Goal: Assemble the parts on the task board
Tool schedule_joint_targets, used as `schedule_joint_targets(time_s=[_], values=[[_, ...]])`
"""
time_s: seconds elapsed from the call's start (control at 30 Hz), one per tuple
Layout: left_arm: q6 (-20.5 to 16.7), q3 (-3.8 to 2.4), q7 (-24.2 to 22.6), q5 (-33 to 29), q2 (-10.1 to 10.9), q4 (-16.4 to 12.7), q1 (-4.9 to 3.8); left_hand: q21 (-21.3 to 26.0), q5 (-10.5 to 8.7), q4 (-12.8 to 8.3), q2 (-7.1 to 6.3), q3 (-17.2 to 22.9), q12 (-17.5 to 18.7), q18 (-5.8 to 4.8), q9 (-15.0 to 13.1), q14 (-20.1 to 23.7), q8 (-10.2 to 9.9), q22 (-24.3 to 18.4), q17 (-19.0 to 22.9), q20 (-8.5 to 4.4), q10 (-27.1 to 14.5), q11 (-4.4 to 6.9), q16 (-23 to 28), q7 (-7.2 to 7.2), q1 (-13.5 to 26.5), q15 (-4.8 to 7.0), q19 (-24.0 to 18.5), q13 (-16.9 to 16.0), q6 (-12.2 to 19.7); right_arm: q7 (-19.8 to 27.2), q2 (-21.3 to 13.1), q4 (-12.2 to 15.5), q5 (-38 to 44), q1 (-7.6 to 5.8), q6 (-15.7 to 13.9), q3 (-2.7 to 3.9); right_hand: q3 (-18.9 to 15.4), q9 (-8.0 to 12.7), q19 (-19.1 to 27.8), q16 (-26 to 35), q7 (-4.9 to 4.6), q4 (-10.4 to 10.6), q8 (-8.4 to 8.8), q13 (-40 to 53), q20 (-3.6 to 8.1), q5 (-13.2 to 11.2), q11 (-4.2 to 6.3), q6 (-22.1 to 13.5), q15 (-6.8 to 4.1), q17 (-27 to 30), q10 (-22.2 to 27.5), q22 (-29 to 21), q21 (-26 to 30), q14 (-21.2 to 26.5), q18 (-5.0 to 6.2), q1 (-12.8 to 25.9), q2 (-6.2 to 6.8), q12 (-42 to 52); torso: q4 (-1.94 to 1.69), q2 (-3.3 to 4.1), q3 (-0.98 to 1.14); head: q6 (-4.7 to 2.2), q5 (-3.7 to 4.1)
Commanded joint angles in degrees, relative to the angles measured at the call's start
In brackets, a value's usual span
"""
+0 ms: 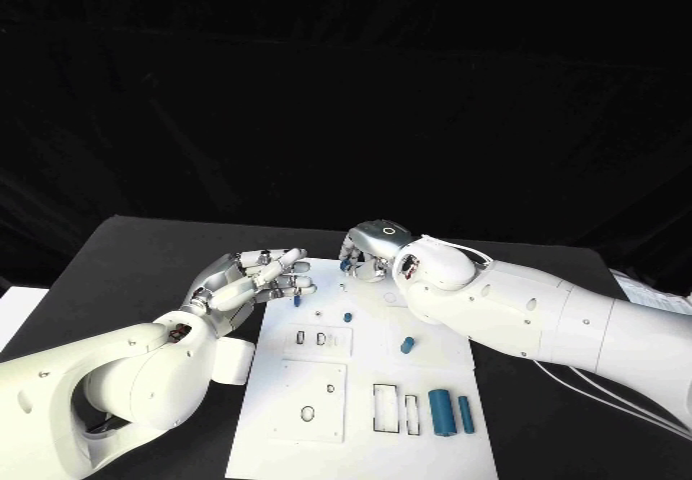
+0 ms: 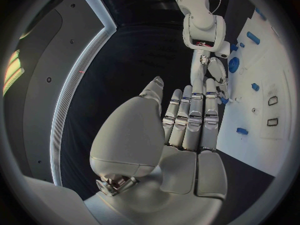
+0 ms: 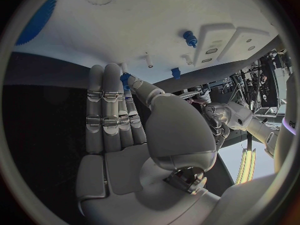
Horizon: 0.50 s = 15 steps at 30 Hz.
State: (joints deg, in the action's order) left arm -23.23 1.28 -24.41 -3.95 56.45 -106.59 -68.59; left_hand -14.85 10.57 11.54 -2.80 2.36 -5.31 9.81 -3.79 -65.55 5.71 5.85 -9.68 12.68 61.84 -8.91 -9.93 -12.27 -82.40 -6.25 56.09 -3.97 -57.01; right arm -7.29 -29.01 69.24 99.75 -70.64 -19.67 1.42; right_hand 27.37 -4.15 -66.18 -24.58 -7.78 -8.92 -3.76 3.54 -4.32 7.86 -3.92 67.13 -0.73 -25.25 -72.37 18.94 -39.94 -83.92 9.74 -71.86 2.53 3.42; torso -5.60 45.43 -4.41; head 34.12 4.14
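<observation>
**Hands meet at the far end of the board**

Right hand (image 1: pixel 378 247) is where we start: it hangs over the far edge of the task board (image 1: pixel 325 400), and in the right wrist view we see a small blue part (image 3: pixel 125 79) pinched between its thumb and the tips of its straight fingers (image 3: pixel 110 110). In the head view that same piece shows as a speck of blue under the hand, just above the board's far edge.

Our left hand (image 1: pixel 248 283) reaches in over the board's far left corner, palm turned inward, fingers stretched out side by side toward the right hand. A blue peg (image 1: pixel 297 299) sits just beside its fingertips in the head view; we cannot tell whether the hand touches it, and in the left wrist view the fingers (image 2: pixel 190 117) lie straight and together with nothing between them and the thumb.

On the board itself we see a short blue pin (image 1: pixel 348 317) standing near the middle of the far half, and a blue oblong piece (image 1: pixel 407 345) lying tilted to its right. Near the front edge, two blue cylinders lie side by side, the thicker one (image 1: pixel 441 411) just left of the thinner one (image 1: pixel 466 413), with two outlined rectangular slots (image 1: pixel 387 407) just to their left. A raised square plate (image 1: pixel 309 400) with an oval hole occupies the front left part of the board.
</observation>
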Motion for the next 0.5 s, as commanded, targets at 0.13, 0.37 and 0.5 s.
schedule_joint_targets(time_s=[0.13, 0.37, 0.5], values=[[1.2, -0.05, -0.1, -0.1, 0.1, 0.0, -0.15, 0.4, -0.25, -0.3, 0.01, 0.0, 0.2, 0.68, 0.1, 0.0, -0.2, 0.0, -0.1, 0.06, 0.1, -0.43, 0.3, -0.38, 0.1, -0.18, 0.2, 0.0, 0.0, -1.3, -1.0, 1.2, 1.3, 0.41, -0.1, -0.25, 0.1, -0.1, 0.4, -0.5, 0.02, 0.4, -0.05, 0.1, -0.14, -0.1, 0.07, 0.3, -0.36, -0.1, 0.1, 0.1, -0.3, -0.9, 0.71, -0.1, 0.63, 0.1, 0.11, 0.06, -0.05, -0.17, -0.07], [1.2, -0.05, -0.1, -0.1, 0.3, 0.1, -0.17, 0.4, -0.25, -0.3, 0.01, 0.0, 0.2, 0.68, 0.1, 0.0, -0.2, 0.0, -0.1, 0.06, 0.1, -0.43, 0.3, -0.38, 0.1, -0.18, 0.2, 0.0, 0.0, -1.3, -1.6, 2.0, 1.3, 0.42, -0.2, -0.24, 0.1, -0.1, 0.4, -0.5, 0.03, 0.4, -0.06, 0.1, -0.15, -0.1, 0.07, 0.3, -0.36, -0.2, 0.1, 0.2, -0.3, -1.0, 0.71, -0.1, 0.72, 0.1, 0.06, 0.13, -0.08, -0.19, -0.16], [1.2, -0.05, 0.0, -0.1, 0.3, 0.2, -0.19, 0.4, -0.25, -0.3, 0.03, 0.0, 0.3, 0.68, 0.0, -0.1, -0.2, -0.1, -0.1, 0.07, 0.1, -0.43, 0.4, -0.36, 0.1, -0.18, 0.2, 0.0, 0.0, -1.4, -1.7, 1.9, 1.3, 0.42, 0.2, -0.24, 0.1, -0.1, 0.4, -0.6, 0.03, 0.5, -0.06, 0.1, -0.15, -0.1, 0.08, 0.3, -0.36, -0.2, 0.1, 0.2, -0.4, -0.9, 0.71, -0.1, 0.80, 0.1, -0.01, 0.11, -0.08, -0.25, 0.04]])
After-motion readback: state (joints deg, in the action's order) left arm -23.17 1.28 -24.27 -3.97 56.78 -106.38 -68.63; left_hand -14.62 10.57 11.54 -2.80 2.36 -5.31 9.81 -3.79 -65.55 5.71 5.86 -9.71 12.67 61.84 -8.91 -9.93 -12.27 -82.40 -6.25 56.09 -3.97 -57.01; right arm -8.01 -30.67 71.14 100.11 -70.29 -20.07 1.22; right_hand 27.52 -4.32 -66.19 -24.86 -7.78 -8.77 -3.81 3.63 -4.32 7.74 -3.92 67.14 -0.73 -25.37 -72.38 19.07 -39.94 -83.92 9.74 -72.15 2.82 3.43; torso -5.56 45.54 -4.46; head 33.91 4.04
